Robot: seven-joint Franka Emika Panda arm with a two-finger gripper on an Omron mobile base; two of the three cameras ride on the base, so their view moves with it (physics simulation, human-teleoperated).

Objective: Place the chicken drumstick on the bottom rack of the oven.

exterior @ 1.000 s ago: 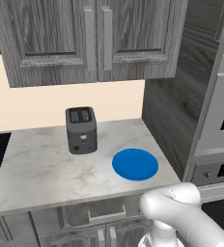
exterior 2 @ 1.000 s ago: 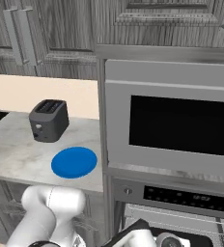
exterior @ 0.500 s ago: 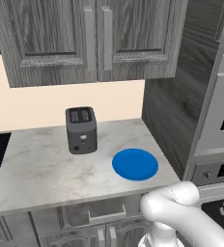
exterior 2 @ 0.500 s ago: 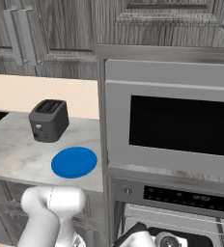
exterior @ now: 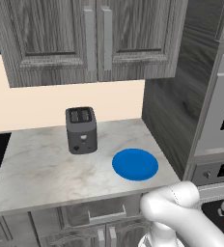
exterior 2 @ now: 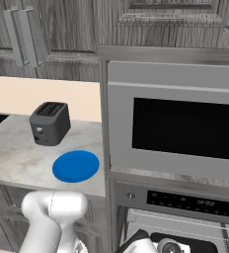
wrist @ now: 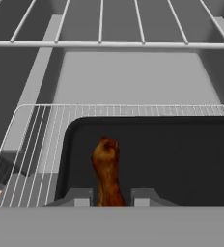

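Carriage looks nearly finished: the two-finger gripper (wrist: 111, 197) grasps the reddish-brown lumpy chicken drumstick (wrist: 106, 171) inside the silver-grey built-in oven (exterior 2: 185, 197), over a dark tray (wrist: 181, 159) on the bottom wire rack (wrist: 34, 144), release remaining.

Toaster (exterior: 81, 130) behind-left of plate (exterior: 135, 164) on counter (exterior: 41, 169); oven (exterior 2: 185, 197) right.

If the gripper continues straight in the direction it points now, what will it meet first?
Probably the dark tray on the lower oven rack. The gripper holds the drumstick between its fingers, and the meat's far end would likely touch the tray first. Depth is unclear from the hand view.
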